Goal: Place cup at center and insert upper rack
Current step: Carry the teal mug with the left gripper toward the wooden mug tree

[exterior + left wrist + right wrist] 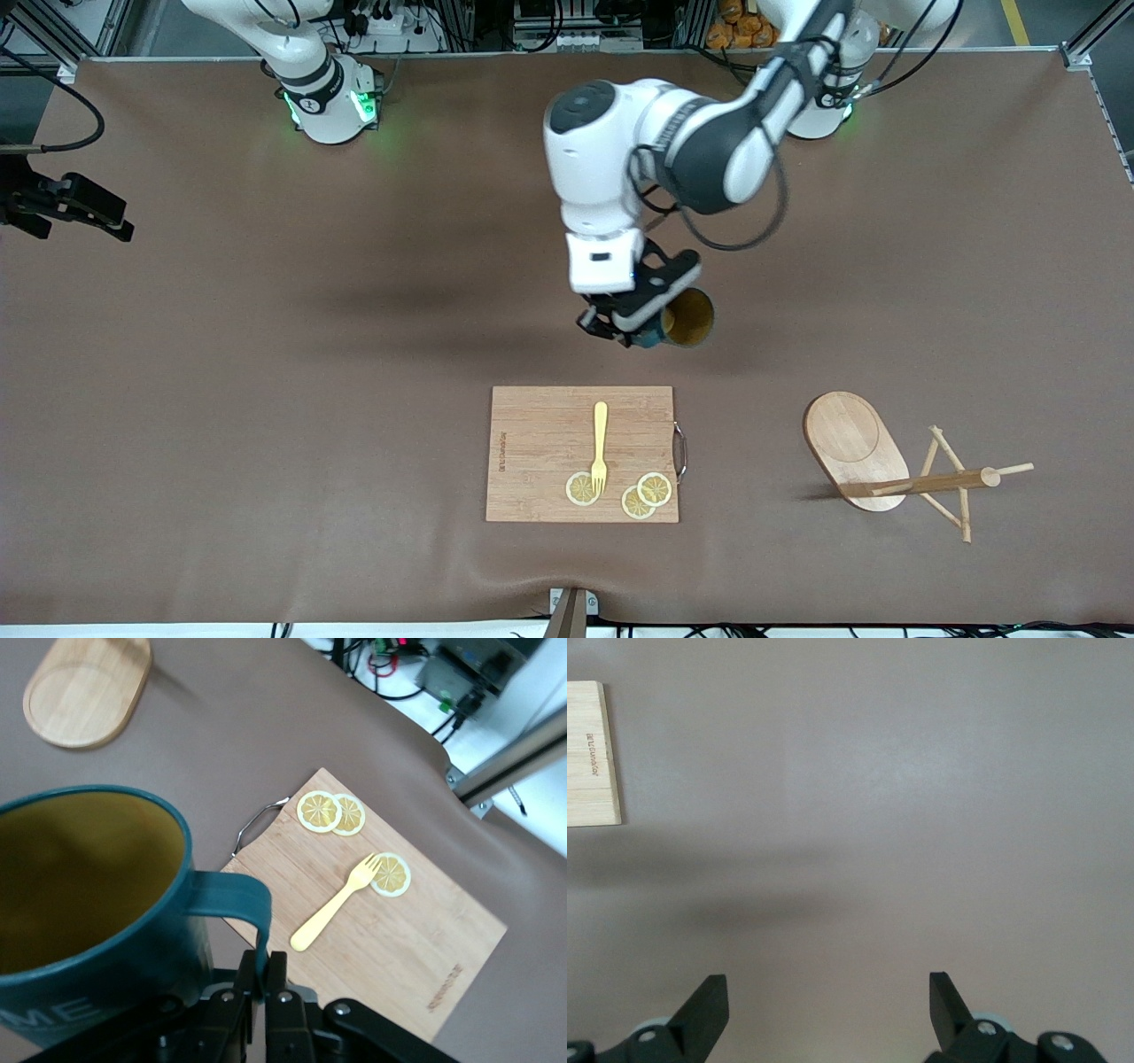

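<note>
The dark teal cup (pixel 689 319) with its yellowish inside is tilted, its mouth toward the front camera, over the brown mat around the table's middle. My left gripper (pixel 645 330) is shut on the cup's thin side handle (pixel 237 895); in the left wrist view the fingers (pixel 278 973) pinch the handle, and the cup (pixel 89 904) fills the lower left of the view. The upper rack (pixel 895 465), a light wooden mug tree, stands upright toward the left arm's end of the table, with its oval base (pixel 87 687) flat on the mat. My right gripper (pixel 828 992) hangs open over bare mat, holding nothing.
A rectangular wooden cutting board (pixel 540 443) lies nearer the front camera than the spot under the cup. A yellow fork (pixel 600 447) and three lemon slices (pixel 647 494) lie on it. It has a metal handle (pixel 680 450) on the edge toward the rack.
</note>
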Robot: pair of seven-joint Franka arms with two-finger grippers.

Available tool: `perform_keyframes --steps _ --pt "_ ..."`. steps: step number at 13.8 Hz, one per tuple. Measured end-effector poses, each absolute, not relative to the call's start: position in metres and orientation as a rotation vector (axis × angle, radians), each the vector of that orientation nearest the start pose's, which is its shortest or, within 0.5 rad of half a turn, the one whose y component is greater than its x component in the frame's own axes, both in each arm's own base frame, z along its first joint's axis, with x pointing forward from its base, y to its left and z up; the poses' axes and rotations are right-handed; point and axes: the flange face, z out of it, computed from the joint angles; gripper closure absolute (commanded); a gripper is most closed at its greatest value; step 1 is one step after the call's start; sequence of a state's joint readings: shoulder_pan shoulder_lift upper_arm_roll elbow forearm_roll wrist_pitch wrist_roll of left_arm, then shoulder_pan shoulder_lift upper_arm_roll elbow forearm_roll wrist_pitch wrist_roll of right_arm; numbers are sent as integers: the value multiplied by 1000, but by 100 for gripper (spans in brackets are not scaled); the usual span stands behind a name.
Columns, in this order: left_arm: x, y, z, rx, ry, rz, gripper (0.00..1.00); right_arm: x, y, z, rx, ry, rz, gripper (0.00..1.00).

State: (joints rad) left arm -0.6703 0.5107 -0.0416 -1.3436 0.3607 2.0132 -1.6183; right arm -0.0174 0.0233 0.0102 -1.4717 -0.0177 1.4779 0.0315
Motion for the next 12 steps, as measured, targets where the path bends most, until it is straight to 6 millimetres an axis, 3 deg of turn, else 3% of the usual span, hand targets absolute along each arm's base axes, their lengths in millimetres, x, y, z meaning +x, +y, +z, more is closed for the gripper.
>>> perform_keyframes --steps 5,8,12 --pt "606 -375 497 -2906 -1555 -293 100 553 -6 650 -3158 64 27 0" --pt "627 -331 513 -2969 -1630 -143 100 553 -6 650 -3158 64 27 0" --pt "651 -277 518 -3043 -1663 -10 100 553 -6 650 -3158 64 27 0"
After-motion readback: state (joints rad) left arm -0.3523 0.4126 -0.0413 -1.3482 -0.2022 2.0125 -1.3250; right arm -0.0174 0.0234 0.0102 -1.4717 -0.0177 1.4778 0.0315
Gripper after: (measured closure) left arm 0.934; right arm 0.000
